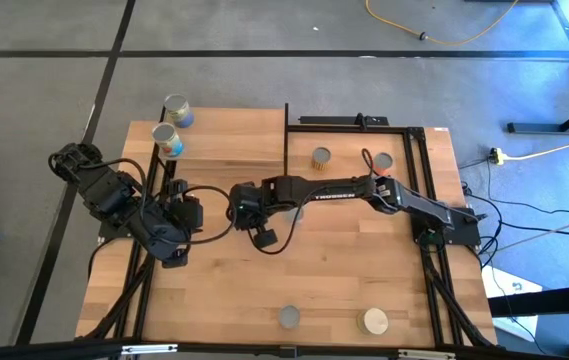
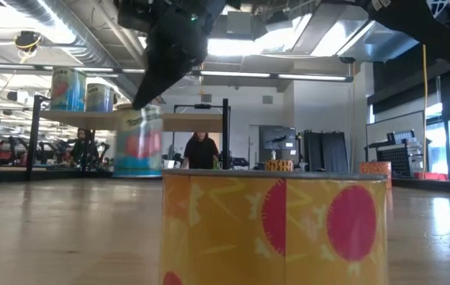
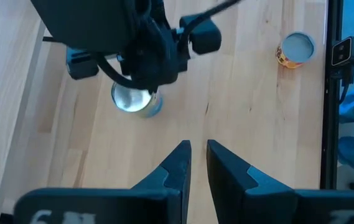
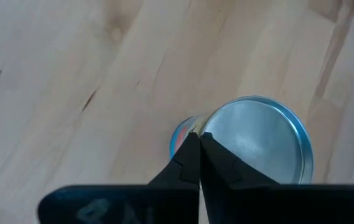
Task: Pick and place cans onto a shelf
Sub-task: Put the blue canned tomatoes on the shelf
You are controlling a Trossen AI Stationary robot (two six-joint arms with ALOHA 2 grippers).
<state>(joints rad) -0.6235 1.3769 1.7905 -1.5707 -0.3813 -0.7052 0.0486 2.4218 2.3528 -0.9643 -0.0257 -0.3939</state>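
Right gripper (image 4: 198, 155) pinched shut on a blue can (image 4: 257, 146), arm stretched across table (image 1: 344, 270); left gripper (image 3: 198, 162) slightly open, empty.

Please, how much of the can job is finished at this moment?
Two cans already stand on the shelf. The right gripper hovers at a silver-topped can mid-table, fingers together, gripping it by the rim. Four more cans wait on the table; the left gripper idles nearby.
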